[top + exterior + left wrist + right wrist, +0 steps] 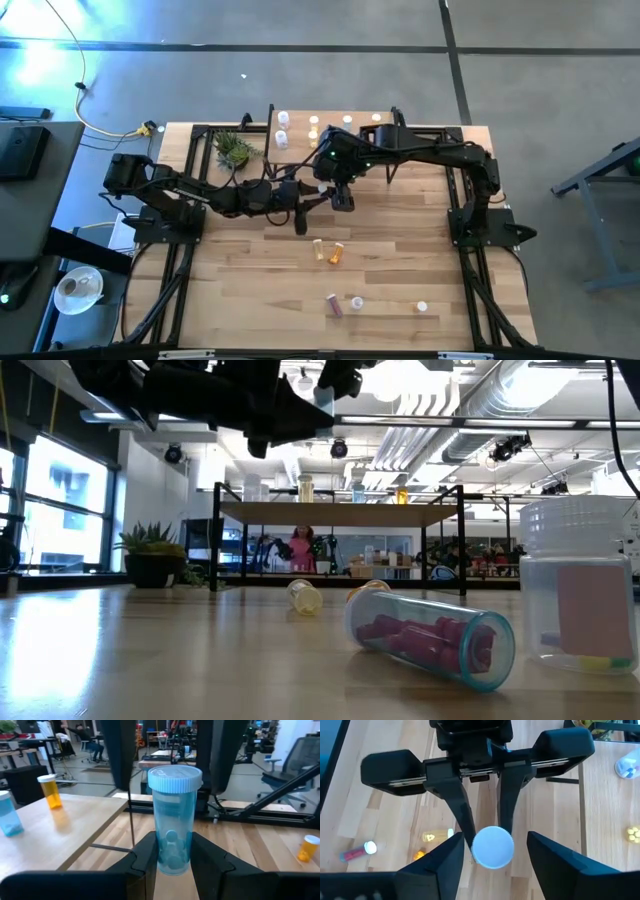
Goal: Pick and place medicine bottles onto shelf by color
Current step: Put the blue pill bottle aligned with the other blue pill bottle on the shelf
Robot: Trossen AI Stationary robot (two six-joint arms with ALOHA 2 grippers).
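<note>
Medicine bottles, bench front: clear round plastic bottle with a white cap (580, 585) upright, closest to the low camera; just beside it, a teal-tinted plastic bottle of purple pills (430, 635) on its side.

Mid bench: yellow-tinted pill bottle (319, 247) and orange-tinted pill bottle (337, 254), both lying down, near each other, apart from the front pair.

Blue-tinted cylindrical bottle with a pale ribbed cap (174, 820): upright in the air above the bench, between the mid-bench bottles and the shelf, a few pale pills visible at its base.

Left pincer (174, 857): pressed against the lower half of the blue-tinted bottle from both sides, carrying it clear of the wood.

Right pincer (494, 851): directly above that cap, pointing down, fingers spread with a gap on either side of the cap, not touching it.

Shelf, low light-wood board on thin black legs (340, 513): at the far edge of the bench; several white-capped bottles standing along its top, among them an orange one (50, 791) and a blue one (7, 815) near each other.

Small green potted plant (235, 150): on the bench beside the left end of the shelf.

Beyond the bench: workshop room with desks and chairs; a seated person in the distance.
</note>
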